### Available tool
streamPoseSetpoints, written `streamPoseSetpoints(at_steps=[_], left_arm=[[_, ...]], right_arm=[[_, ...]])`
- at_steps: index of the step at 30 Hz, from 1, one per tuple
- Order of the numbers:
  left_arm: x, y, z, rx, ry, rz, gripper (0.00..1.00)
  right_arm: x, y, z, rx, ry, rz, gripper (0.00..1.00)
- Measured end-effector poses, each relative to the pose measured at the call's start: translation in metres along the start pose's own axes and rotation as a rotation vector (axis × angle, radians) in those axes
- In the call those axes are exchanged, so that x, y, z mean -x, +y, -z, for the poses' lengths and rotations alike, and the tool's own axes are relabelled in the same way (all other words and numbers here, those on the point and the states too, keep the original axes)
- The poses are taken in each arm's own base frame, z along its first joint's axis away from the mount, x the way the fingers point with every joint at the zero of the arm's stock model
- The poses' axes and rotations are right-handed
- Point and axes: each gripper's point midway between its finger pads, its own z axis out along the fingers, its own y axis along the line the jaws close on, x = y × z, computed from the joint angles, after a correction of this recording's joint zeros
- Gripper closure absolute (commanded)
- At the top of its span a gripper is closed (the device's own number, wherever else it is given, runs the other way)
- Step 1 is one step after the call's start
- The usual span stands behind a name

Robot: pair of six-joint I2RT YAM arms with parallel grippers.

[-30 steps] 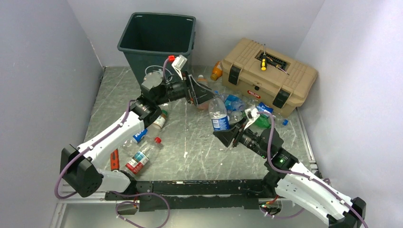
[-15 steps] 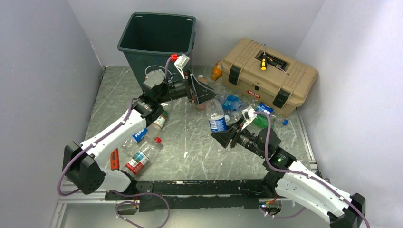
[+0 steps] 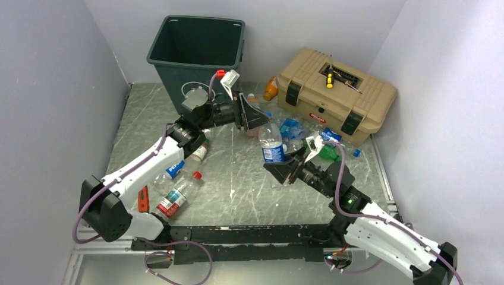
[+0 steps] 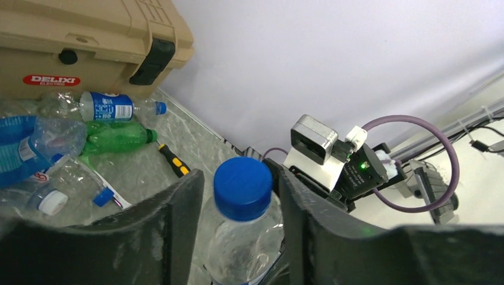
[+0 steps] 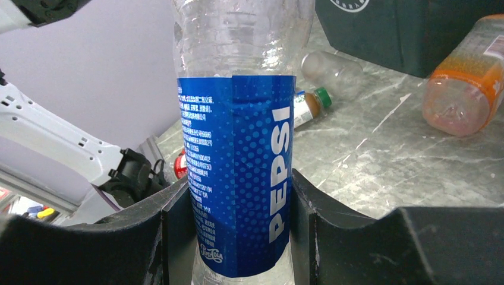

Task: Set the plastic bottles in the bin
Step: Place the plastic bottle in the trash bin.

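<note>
Blue-label bottle (image 3: 272, 144) stands upright over the middle of the table (image 3: 238, 184), clamped at its label by my right hand (image 3: 280, 167). I think it is held up so my left hand (image 3: 254, 119) can take it. Those fingers are apart, one on each side of the blue cap (image 4: 242, 188). My green bin (image 3: 172, 74) sits at the far edge, left side, and I see no bottles inside. My tan toolbox (image 3: 336, 98) in the far right corner is shut.
</note>
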Motion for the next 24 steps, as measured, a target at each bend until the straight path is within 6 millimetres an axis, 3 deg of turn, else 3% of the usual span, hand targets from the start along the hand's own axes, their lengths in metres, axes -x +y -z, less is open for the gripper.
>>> streamPoseSetpoints(at_steps=[2, 5, 7, 9, 11, 12, 14, 16, 20, 22, 24], left_arm=[[-0.002, -0.001, -0.001, -0.008, 0.006, 0.004, 0.56], [-0.007, 0.001, -0.005, -0.011, 0.019, 0.007, 0.50], [-0.011, 0.001, -0.007, -0.013, 0.029, 0.005, 0.52], [-0.013, 0.000, -0.010, -0.017, 0.036, 0.002, 0.66], [-0.013, -0.001, -0.013, -0.023, 0.037, -0.010, 0.90], [-0.012, -0.002, -0.014, -0.027, 0.038, -0.022, 1.00], [-0.012, -0.006, -0.015, -0.034, 0.040, -0.021, 1.00], [-0.014, -0.008, -0.016, -0.037, 0.050, -0.036, 1.00], [-0.017, -0.005, -0.016, 0.014, 0.084, -0.087, 1.00], [0.000, -0.003, -0.013, 0.065, 0.062, -0.146, 1.00], [0.029, -0.003, -0.007, 0.132, 0.015, -0.234, 1.00]], right_arm=[[-0.003, -0.001, -0.001, -0.003, 0.010, -0.001, 0.53], [-0.005, -0.002, -0.002, -0.008, 0.016, -0.002, 0.53], [-0.005, -0.002, -0.002, -0.008, 0.018, -0.002, 0.53], [-0.005, -0.002, -0.002, -0.009, 0.017, -0.003, 0.53], [-0.006, -0.003, -0.003, -0.012, 0.019, -0.003, 0.51], [-0.006, -0.003, -0.003, -0.015, 0.018, -0.003, 0.41], [-0.006, -0.004, -0.003, -0.020, 0.018, -0.001, 0.14], [-0.006, -0.006, -0.002, -0.030, 0.019, -0.002, 0.01], [-0.004, -0.014, 0.000, -0.098, 0.041, -0.007, 0.00], [0.003, -0.016, 0.004, -0.135, 0.044, -0.001, 0.00], [0.015, -0.016, 0.012, -0.166, 0.030, 0.011, 0.00]])
